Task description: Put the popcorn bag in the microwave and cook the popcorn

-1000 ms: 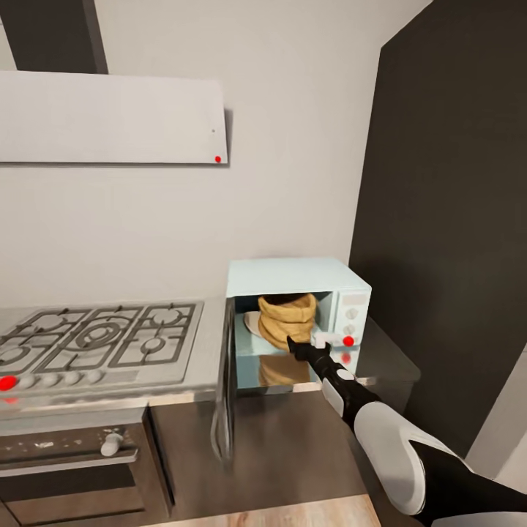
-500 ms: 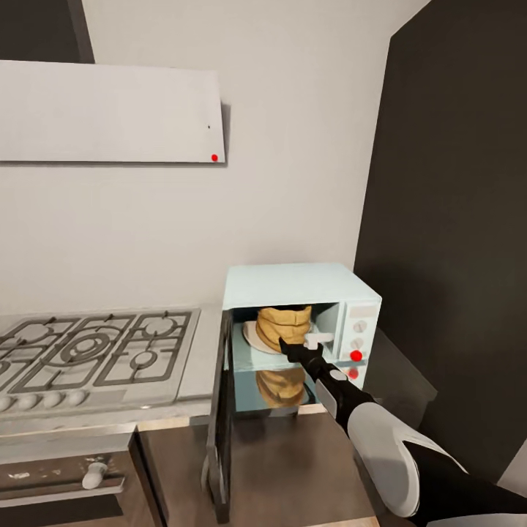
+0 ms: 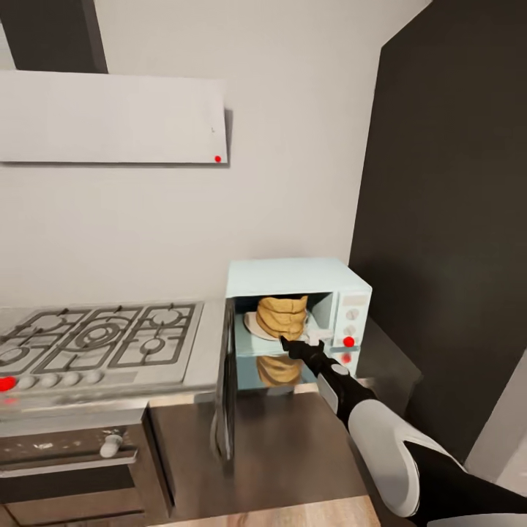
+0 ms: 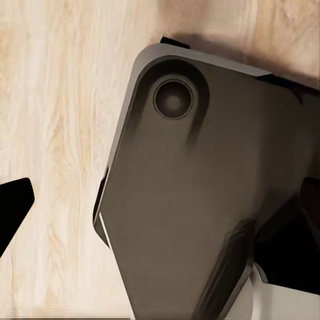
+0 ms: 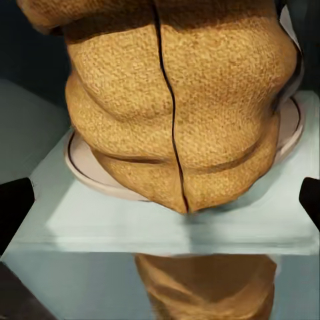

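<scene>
Kitchen corner with pale grey walls, a dark tall cabinet [image 3: 454, 219] at 3 o'clock, a white flat hood [image 3: 110, 121] at 10 o'clock and a gas hob [image 3: 95, 340] set into the steel countertop [image 3: 208, 344]. The microwave [image 3: 293, 274] stands at the counter's far end, its door [image 3: 225, 384] swung fully open toward the viewer. The popcorn bag [image 3: 282, 316] sits upright on the white turntable plate [image 5: 83, 167] inside the cavity, its reflection visible on the glossy front panel below the cavity. The right gripper [image 3: 301, 345] hovers just in front of the bag at the cavity mouth; in the right wrist view its two dark fingertips [image 5: 15, 207] stand wide apart at either edge, holding nothing.

Risk, as judged: the spread fingers are near the bag and could snag its folds on the way out, tipping it off the plate; the open door lies clear of the arm's path.

The right wrist view resolves the bag's weave and seam; the head view gives door and knob panel [image 3: 353, 322]. The left wrist view shows wooden floor [image 4: 53, 133] and a dark robot part [image 4: 200, 200]; the left gripper's state cannot be told.
</scene>
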Tool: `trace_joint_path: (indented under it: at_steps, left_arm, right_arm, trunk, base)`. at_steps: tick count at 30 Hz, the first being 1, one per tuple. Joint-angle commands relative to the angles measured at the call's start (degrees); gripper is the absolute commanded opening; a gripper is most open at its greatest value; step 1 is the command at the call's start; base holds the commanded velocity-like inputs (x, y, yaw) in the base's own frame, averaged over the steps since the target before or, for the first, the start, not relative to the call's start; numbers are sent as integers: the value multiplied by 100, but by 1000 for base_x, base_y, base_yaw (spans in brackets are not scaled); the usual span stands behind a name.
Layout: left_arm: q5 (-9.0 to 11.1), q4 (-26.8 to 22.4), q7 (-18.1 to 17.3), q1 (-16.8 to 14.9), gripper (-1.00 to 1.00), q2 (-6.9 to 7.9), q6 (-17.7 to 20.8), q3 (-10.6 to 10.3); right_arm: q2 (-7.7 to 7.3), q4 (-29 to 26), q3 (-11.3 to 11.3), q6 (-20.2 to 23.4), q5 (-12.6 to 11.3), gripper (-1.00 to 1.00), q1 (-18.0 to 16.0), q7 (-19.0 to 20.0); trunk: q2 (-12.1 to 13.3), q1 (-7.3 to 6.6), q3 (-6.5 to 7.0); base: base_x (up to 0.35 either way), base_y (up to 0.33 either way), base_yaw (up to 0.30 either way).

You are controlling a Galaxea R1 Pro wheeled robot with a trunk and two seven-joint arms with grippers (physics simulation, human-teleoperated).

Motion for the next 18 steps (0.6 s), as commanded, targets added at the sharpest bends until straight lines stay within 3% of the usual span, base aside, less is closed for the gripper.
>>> trace_joint_path:
  at_steps: [1,6,12,18]
  left_arm:
    - [15,-6,10,0,100,-1,-10,7]
    - [15,-6,10,-1,100,0,-10,-1]
    - [15,-8,10,-2,100,-8,-10,6]
    - [15,-7,10,-1,100,-18,-10,14]
  right_arm:
    - [4,-90,-47,99,44,100,-4,29]
    - [-48,-200,-48,477,55,100,-2,24]
    - [-75,-101,-40,561,12,100,0,26]
    - [-868,-4,-47,1386,-33,100,1,314]
  trunk:
    - [-6,-3,-8]
    - [-6,-3,-8]
    - [-6,-3,-8]
    - [-6,-3,-8]
  base:
    - [-330,0,0]
    - [-330,0,0]
    - [-330,0,0]
    - [-329,0,0]
